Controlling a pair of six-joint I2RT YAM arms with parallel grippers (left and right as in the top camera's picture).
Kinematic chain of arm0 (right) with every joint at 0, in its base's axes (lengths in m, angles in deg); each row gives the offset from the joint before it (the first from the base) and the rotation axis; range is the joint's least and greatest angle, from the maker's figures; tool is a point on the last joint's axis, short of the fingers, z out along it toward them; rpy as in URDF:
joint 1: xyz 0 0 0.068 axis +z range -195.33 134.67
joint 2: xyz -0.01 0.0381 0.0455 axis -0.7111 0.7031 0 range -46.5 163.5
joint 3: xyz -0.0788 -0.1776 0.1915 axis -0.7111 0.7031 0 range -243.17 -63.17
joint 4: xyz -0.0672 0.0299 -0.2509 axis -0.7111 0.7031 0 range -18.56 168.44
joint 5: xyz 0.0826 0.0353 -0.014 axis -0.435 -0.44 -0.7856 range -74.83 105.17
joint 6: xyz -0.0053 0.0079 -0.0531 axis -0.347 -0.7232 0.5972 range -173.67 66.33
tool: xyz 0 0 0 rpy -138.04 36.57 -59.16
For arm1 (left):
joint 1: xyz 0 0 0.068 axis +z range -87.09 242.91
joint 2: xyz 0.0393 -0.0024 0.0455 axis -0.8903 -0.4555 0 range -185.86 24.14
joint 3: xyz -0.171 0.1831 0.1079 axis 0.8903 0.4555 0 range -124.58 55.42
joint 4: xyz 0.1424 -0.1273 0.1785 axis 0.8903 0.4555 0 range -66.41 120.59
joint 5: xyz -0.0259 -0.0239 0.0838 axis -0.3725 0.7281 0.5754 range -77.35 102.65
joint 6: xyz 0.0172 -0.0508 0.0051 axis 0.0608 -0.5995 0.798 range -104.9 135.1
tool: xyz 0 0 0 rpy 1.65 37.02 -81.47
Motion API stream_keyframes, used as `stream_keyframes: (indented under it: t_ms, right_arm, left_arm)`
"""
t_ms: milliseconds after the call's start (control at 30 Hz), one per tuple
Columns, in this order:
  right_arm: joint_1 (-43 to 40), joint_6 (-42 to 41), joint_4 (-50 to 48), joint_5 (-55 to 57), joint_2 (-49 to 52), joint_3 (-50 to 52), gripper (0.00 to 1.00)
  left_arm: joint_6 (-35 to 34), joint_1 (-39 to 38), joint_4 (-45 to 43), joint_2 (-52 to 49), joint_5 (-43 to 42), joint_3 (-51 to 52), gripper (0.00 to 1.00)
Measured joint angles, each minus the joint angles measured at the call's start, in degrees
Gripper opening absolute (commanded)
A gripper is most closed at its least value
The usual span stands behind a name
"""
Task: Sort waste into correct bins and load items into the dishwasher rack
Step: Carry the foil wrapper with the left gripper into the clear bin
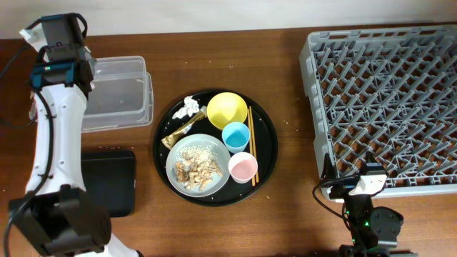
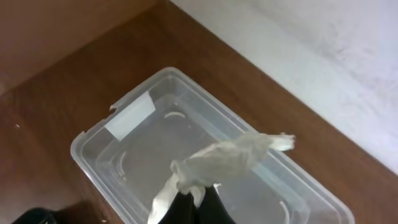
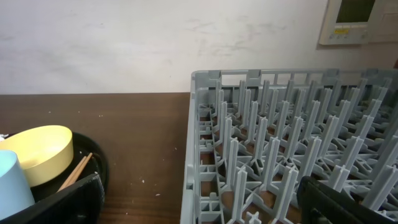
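Wood tbl (image 2: 74, 62): wrapper (image 2: 224, 158) held over clear box (image 2: 149, 143).

Dishwasher rack (image 1: 385, 100) cropped at right edge.

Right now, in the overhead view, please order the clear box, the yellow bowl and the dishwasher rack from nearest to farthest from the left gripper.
1. The clear box, at the far left, right below the left gripper, which holds a wrapper.
2. The yellow bowl, on the round black tray in the middle.
3. The dishwasher rack, at the far right.
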Motion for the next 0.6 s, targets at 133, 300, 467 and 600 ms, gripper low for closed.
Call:
stream_keyframes:
  t_ms: [133,300,467,600]
  right_arm:
    - [0.0,0.0,0.0,0.0,0.0,0.0,0.98]
    - [0.0,0.0,0.0,0.0,0.0,0.0,0.98]
    - [0.0,0.0,0.0,0.0,0.0,0.0,0.98]
    - [0.0,0.0,0.0,0.0,0.0,0.0,0.98]
  left_arm:
    - [-0.2,0.0,-2.5,-1.3,0.0,0.0,0.99]
    - [0.8,0.0,-0.7,-1.3,-3.9,0.0,0.84]
    - [9.7,-1.4,3.5,-1.3,-44.2,0.0,0.69]
    - [14.8,-17.3,10.7,-1.4,-40.9,-0.1,0.61]
